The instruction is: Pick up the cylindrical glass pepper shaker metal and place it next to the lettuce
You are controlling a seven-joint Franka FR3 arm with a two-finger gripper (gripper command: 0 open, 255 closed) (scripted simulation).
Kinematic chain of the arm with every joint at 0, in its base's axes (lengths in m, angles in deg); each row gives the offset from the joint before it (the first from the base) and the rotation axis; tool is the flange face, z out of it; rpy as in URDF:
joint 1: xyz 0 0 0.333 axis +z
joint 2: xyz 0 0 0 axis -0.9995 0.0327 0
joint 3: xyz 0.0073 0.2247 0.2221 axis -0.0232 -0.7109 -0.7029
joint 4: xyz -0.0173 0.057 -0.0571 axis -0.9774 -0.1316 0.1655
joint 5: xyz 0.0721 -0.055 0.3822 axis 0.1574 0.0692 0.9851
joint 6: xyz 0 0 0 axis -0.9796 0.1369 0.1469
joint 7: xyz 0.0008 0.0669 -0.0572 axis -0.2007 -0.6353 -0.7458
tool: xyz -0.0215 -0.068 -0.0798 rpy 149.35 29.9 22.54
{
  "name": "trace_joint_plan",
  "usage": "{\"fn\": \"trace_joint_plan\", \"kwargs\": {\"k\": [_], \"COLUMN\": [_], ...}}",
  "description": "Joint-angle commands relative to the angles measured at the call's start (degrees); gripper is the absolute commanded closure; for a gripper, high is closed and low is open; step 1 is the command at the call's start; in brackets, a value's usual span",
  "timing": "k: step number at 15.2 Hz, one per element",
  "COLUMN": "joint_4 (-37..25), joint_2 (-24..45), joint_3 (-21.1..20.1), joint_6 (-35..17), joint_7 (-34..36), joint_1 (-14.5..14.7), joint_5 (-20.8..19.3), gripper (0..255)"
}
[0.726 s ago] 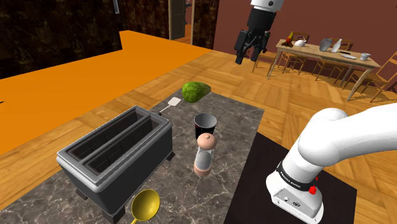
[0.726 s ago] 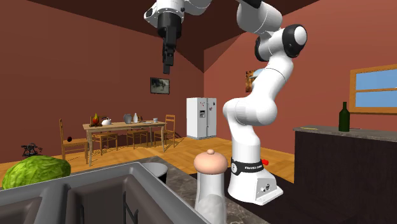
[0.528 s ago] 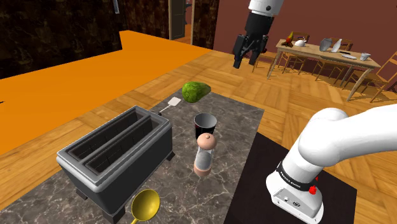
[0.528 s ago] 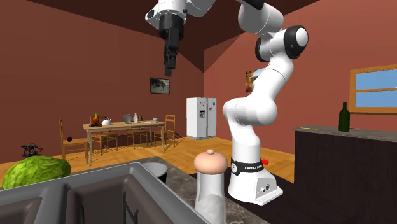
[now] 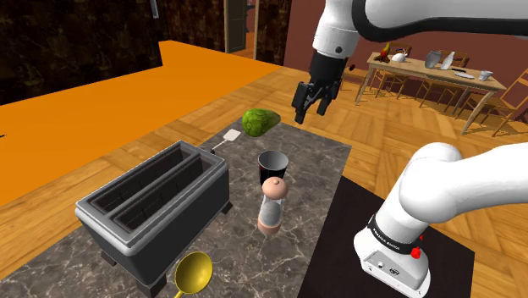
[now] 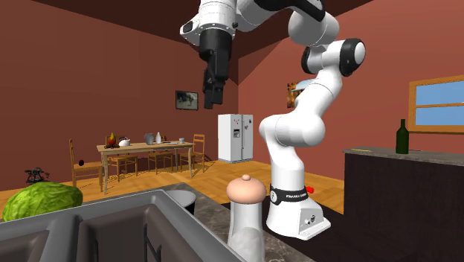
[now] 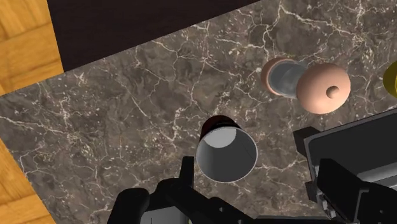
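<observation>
Two black fingers of the gripper (image 5: 308,110) are standing apart, holding nothing, as it is hanging high above the far part of the dark marbled surface (image 5: 320,161). Below, the pepper shaker (image 5: 272,206) is standing upright just beside a dark cup (image 5: 272,164), well apart from the lettuce (image 5: 260,121) at the far end. Beyond, a wooden floor (image 5: 381,144) is stretching to a dining table (image 5: 431,74) before red-brown walls (image 6: 111,89).

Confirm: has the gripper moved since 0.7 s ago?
Yes. In the shoulder view the gripper has dropped and shifted toward the view's left, ending nearer the lettuce, which has not moved.
</observation>
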State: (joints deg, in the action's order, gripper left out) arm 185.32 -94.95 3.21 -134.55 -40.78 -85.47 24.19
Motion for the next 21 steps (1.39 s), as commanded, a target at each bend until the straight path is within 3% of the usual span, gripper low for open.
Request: {"fn": "trace_joint_plan", "kwargs": {"k": [1, 12, 21], "joint_4": [2.7, 10.6, 14.7], "joint_2": [-0.7, 4.2, 8.0], "joint_3": [-3.1, -19.2, -22.3], "joint_6": [-2.4, -17.0, -24.9], "joint_7": [2.5, 13.7, 14.1], "joint_1": [1.4, 7.7, 7.7], "joint_5": [1.9, 10.8, 12.6], "gripper": [0, 0, 0]}}
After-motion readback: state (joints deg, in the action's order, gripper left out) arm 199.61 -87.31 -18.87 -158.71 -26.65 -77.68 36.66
